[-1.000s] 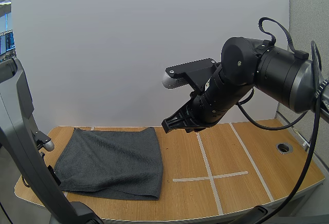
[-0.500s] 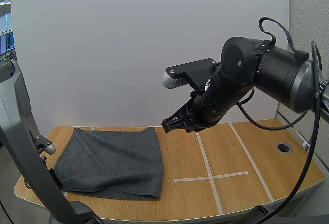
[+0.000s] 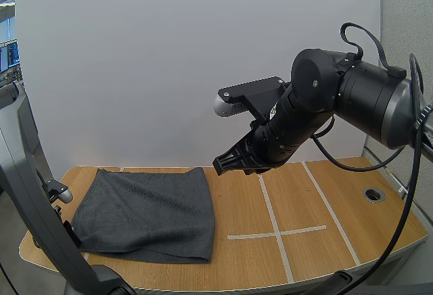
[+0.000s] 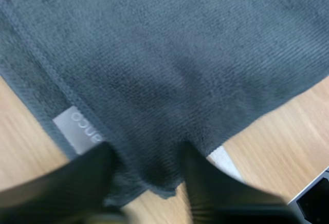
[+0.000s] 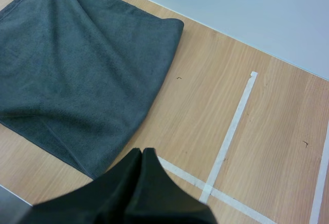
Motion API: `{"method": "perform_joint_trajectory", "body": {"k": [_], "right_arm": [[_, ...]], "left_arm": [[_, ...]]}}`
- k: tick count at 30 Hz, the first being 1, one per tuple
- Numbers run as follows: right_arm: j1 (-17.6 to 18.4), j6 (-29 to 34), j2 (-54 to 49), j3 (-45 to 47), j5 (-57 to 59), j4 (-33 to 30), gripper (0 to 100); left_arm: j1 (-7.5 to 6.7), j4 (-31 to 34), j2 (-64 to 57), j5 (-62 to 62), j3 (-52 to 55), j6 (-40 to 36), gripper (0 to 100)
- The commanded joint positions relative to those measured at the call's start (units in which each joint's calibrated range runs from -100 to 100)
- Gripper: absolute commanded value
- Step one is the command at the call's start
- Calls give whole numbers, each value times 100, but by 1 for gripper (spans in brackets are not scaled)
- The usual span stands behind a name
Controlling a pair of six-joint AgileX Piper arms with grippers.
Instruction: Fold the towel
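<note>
Meanwhile, little is changed since a second ago: the towel [image 3: 145, 214] is laid flat at the left of the table [image 3: 304, 254], its labelled corner is straddled by the wide-spread left gripper [image 4: 146, 183], the right gripper [image 5: 141, 157] is held closed aloft, and no lift is judged begun.

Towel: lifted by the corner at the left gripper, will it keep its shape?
Probably not: the towel lies in soft, rumpled layers, so it should droop. Its looped pile likely resists slipping. It looks thin, so probably light.
</note>
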Motion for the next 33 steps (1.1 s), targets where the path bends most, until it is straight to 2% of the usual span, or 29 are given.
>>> {"method": "perform_joint_trajectory", "body": {"k": [1, 3, 6, 15, 33], "right_arm": [[-22, -57, -70, 22, -28, 15, 0], [-22, -57, -70, 22, -28, 15, 0], [-22, -57, -70, 22, -28, 15, 0], [-22, -57, -70, 22, -28, 15, 0], [-22, -57, -70, 22, -28, 15, 0]], "left_arm": [[-16, 136, 87, 312, 63, -50, 22], [-16, 136, 57, 312, 35, -50, 9], [-16, 160, -9, 330, -86, -94, 0], [-16, 177, -425, 598, -642, -182, 0], [-16, -4, -429, 598, -657, -194, 0]]}}
